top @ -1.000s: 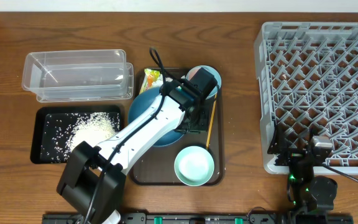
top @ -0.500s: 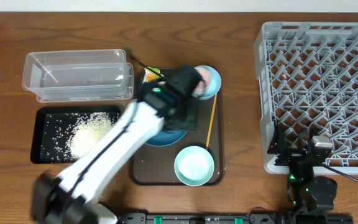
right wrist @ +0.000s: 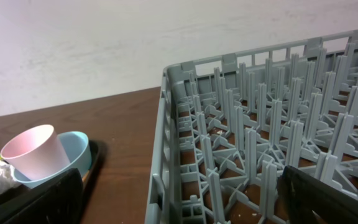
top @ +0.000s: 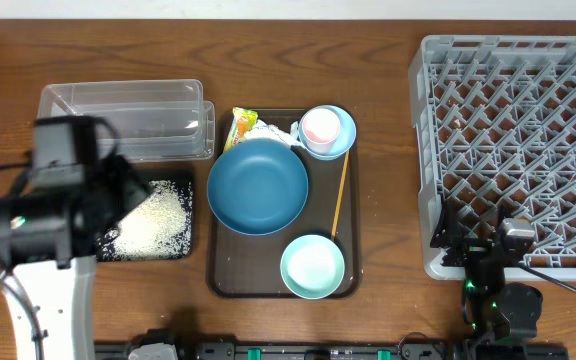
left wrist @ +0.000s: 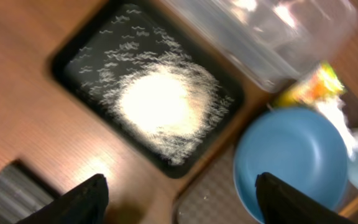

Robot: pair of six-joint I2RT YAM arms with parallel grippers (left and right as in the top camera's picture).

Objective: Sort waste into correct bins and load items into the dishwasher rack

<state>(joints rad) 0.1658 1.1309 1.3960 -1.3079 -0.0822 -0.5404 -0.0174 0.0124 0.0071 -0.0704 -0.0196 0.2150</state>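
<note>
The left pincer point(left wrist: 185, 202) hangs released over the black tray point(left wrist: 82, 59), its fingers wide with nothing between them. The rice point(left wrist: 160, 106) lies heaped in that tray, directly beneath. The waste not yet binned, a wrapper point(top: 245, 125) and a tissue point(top: 278, 133), sits at the far left corner of the brown tray point(top: 353, 250). That puts it to this pincer's right, just beside the end of the tub point(top: 128, 120). The wrapper's long axis appears to run near-to-far, though the wrist view blurs it. The left arm is plainly nearer, so a short reach rightward would likely meet it. The right pincer point(right wrist: 179, 208), also released and empty, rests by the near edge of the rack point(right wrist: 229, 124). It is well apart from the waste and better placed for the bowl point(top: 258, 186) and cup point(top: 320, 127).
</note>
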